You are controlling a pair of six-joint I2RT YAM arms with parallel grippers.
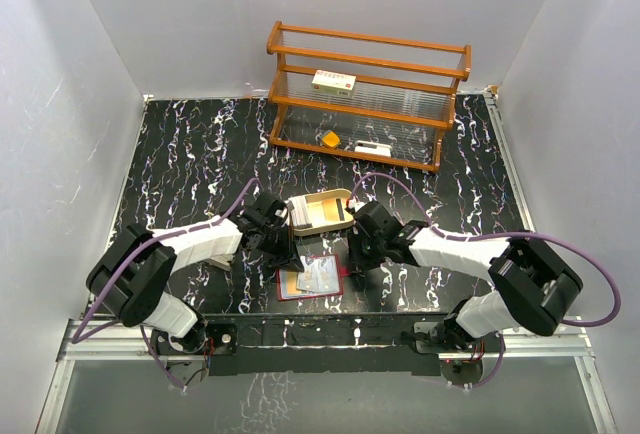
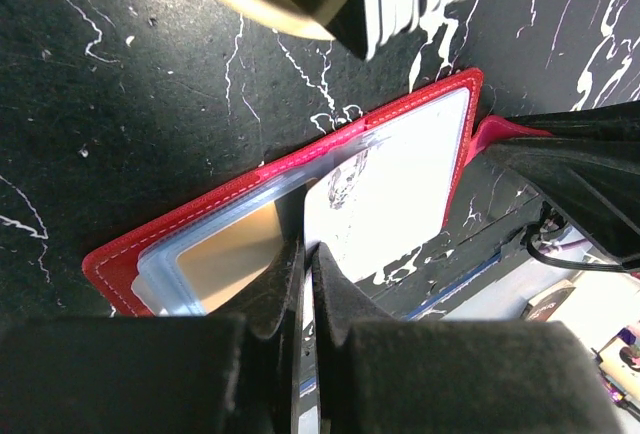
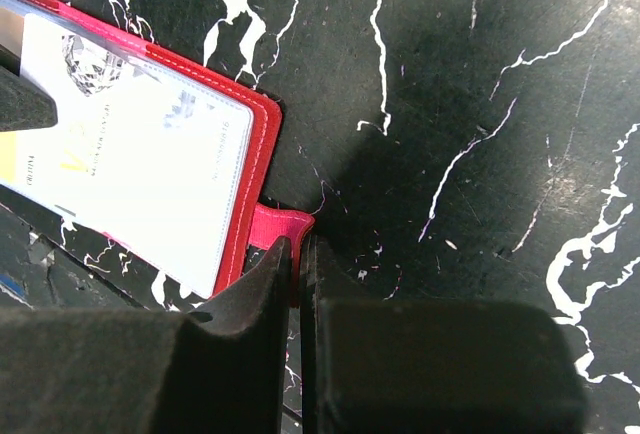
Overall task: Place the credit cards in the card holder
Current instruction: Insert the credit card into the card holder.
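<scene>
One card holder [image 1: 310,277] lies open, and two credit cards show in it, one white card [image 2: 390,184] and one yellow card [image 2: 225,254]. Just beyond the card holder is one tan tray [image 1: 320,195] with a stack of cards [image 1: 325,216] too close-packed to count. Well beyond it, one wooden rack [image 1: 365,94] bears one white box [image 1: 334,81], one orange wedge [image 1: 329,138] and one small white and black item [image 1: 372,146]. Two grippers are at the card holder, the left gripper [image 2: 308,249] near its middle and the right gripper [image 3: 297,244] at its right edge.

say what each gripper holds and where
Left gripper pinches the white card by its corner; right gripper pinches the card holder by its red tab.
</scene>
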